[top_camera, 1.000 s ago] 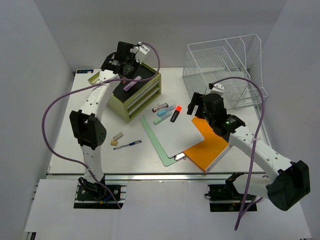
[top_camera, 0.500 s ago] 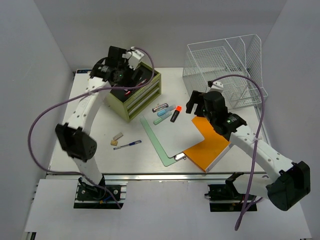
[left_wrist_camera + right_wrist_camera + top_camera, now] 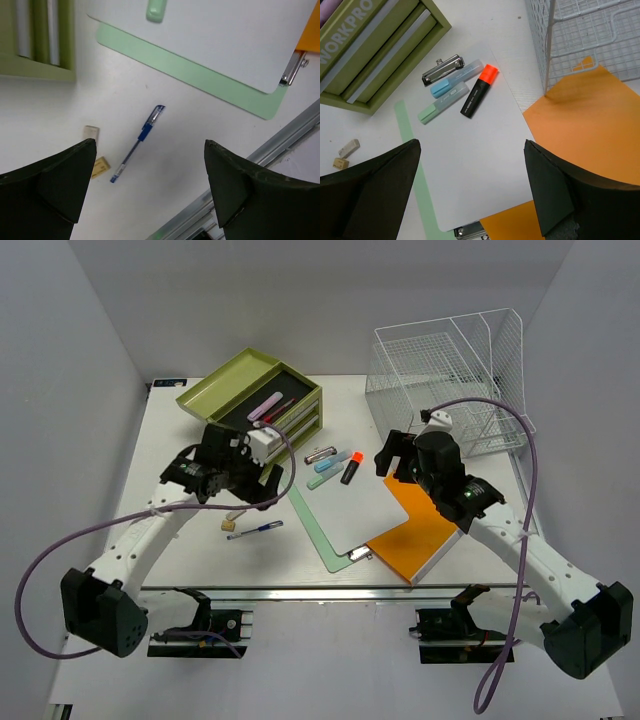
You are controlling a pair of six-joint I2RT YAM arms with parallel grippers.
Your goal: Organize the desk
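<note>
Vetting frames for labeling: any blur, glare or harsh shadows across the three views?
Top external: even light, soft shadows, no glare on the desk. Left wrist: blue pen sharp, left fingers dark and soft-edged. Right wrist: orange-capped highlighter crisp, drawer box lettering readable, right fingers underexposed.

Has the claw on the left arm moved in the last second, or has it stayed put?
Yes. The left gripper has come back from above the green drawer box toward the near edge, and now hangs open over the desk near the blue pen.
</note>
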